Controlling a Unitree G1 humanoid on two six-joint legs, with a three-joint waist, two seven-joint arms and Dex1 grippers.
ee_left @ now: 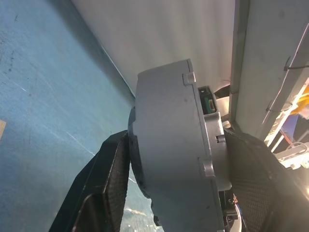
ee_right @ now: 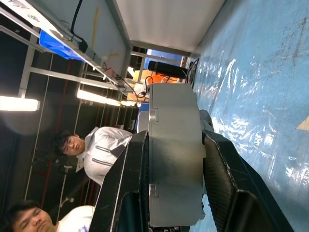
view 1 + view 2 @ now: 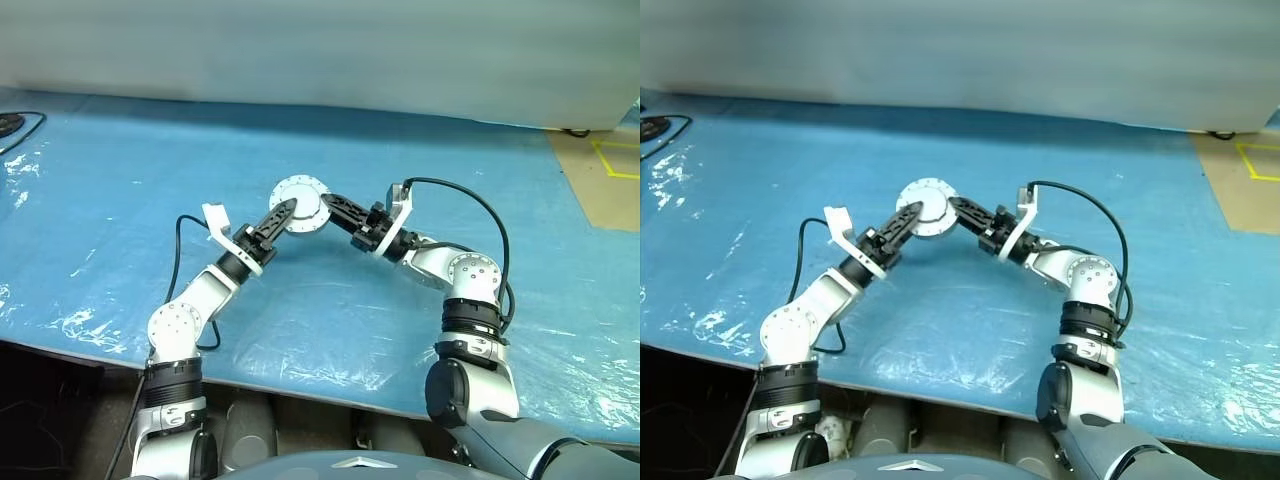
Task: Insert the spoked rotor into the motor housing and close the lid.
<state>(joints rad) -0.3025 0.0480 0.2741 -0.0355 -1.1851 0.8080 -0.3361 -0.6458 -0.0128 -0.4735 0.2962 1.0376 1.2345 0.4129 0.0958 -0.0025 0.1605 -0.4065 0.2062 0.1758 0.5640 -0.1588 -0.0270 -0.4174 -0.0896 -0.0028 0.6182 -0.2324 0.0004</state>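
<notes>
Silver-grey and round, the motor housing (image 3: 298,205) hung above the blue desk (image 3: 120,180), between the two claws. Right claw (image 2: 173,159) clamped it across its thickness, one black finger on each flat face. Left claw (image 1: 174,169) straddled the same housing from the opposite side, fingers (image 1: 113,179) still closing on its faces. Two people (image 2: 94,147) stood beyond the right claw.

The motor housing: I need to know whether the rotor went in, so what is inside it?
The motor housing is held off the blue table between the left gripper and right gripper. Its closed silver face and rim show; the inside is covered.
</notes>
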